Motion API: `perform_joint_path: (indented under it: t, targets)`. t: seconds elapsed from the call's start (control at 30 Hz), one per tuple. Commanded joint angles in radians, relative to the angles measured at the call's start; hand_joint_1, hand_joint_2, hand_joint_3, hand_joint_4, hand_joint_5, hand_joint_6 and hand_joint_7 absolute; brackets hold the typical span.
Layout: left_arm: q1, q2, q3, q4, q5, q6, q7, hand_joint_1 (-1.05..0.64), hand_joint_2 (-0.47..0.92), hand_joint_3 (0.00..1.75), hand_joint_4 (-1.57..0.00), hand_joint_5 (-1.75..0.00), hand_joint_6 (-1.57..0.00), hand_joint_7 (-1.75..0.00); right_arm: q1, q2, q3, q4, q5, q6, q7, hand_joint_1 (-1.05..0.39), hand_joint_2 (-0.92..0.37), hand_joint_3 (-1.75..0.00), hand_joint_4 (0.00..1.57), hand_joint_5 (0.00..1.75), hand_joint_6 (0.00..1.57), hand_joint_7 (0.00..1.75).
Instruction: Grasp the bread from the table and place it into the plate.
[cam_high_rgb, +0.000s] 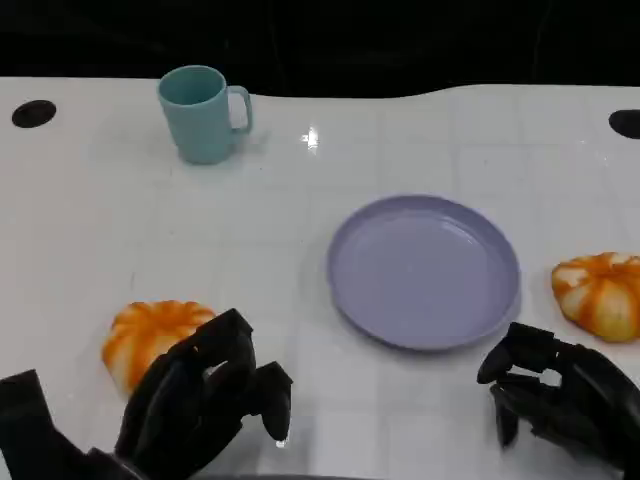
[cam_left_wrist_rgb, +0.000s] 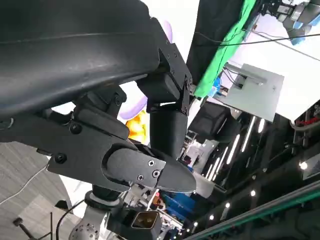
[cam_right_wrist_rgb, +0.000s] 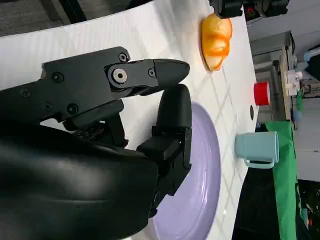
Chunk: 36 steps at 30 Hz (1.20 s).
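Observation:
Two orange-and-white striped breads lie on the white table. One bread (cam_high_rgb: 150, 335) is at the near left, and my left hand (cam_high_rgb: 205, 400) sits just in front of it, fingers curled nearly shut, holding nothing. The other bread (cam_high_rgb: 600, 295) lies at the right edge, right of the round purple plate (cam_high_rgb: 425, 270). My right hand (cam_high_rgb: 560, 395) hovers near the front edge below that bread, holding nothing. In the right wrist view, the fingers (cam_right_wrist_rgb: 172, 115) reach over the plate (cam_right_wrist_rgb: 200, 195), with a bread (cam_right_wrist_rgb: 216, 34) beyond. The left wrist view shows a sliver of bread (cam_left_wrist_rgb: 137, 125).
A teal mug (cam_high_rgb: 205, 112) stands at the back left, also seen as the mug (cam_right_wrist_rgb: 257, 147) in the right wrist view. Dark round holes (cam_high_rgb: 33, 112) mark the table's far corners. A red object (cam_right_wrist_rgb: 261, 93) sits off the table beyond.

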Motion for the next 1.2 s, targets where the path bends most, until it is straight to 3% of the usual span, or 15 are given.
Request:
perform_joint_path:
  t: [0.03,0.23,0.33,0.5,0.67,0.77,0.9,1.03,1.2]
  targets:
    - [-0.007,0.011,0.008,0.011,-0.009,-0.01,-0.021,-0.73,0.92,0.08,-0.88,-1.75,-0.74,-1.58,0.012,-0.015,0.001,0.01,-0.013,0.02,-0.006,-0.54,-0.92,-0.26,0.67,1.75,0.67,1.4]
    - [-0.008,0.011,0.013,0.016,0.026,-0.097,-0.018,-0.74,0.92,0.14,-0.84,-1.75,-0.66,-1.57,0.013,-0.013,0.0,0.01,-0.009,0.023,-0.002,-0.54,-0.92,-0.26,0.67,1.75,0.67,1.39]
    - [-0.003,0.01,0.014,0.015,0.068,-0.175,0.008,-0.73,0.92,0.18,-0.72,-1.75,-0.59,-1.49,0.015,-0.015,0.005,0.007,-0.022,0.012,-0.012,-0.55,-0.92,-0.26,0.67,1.75,0.67,1.39]
    - [-0.018,0.042,0.015,0.015,0.136,-0.262,0.039,-0.72,0.92,0.26,-0.59,-1.64,-0.55,-1.2,0.011,-0.012,0.003,0.015,-0.016,0.011,-0.007,-0.55,-0.92,-0.26,0.68,1.75,0.67,1.4]
    - [-0.05,0.094,0.012,0.033,0.203,-0.347,0.047,-0.78,0.92,0.26,-0.52,-1.32,-0.53,-0.76,0.007,-0.012,0.006,0.018,-0.021,0.006,-0.01,-0.54,-0.92,-0.26,0.68,1.75,0.66,1.4]
    - [-0.058,0.11,0.007,0.048,0.227,-0.385,0.054,-0.8,0.92,0.29,-0.52,-1.25,-0.53,-0.67,0.006,-0.012,0.006,0.019,-0.022,0.004,-0.01,-0.54,-0.92,-0.26,0.68,1.75,0.67,1.41]
    - [-0.04,0.218,-0.03,-0.048,0.461,-0.426,0.169,-0.77,0.92,0.34,-0.39,-0.92,-0.45,-0.37,0.007,-0.011,0.007,0.016,-0.025,0.007,-0.015,-0.53,-0.92,-0.27,0.67,1.75,0.66,1.4]
    - [-0.031,0.273,-0.052,-0.106,0.561,-0.422,0.234,-0.73,0.92,0.31,-0.26,-0.86,-0.41,-0.27,0.007,-0.009,0.006,0.018,-0.024,0.008,-0.013,-0.53,-0.92,-0.27,0.67,1.75,0.66,1.4]
    - [-0.016,0.399,-0.08,-0.234,0.817,-0.409,0.335,-0.7,0.92,0.26,-0.08,-0.76,-0.34,-0.18,0.013,-0.008,0.007,0.006,-0.025,0.015,-0.015,-0.53,-0.92,-0.26,0.67,1.75,0.66,1.4]
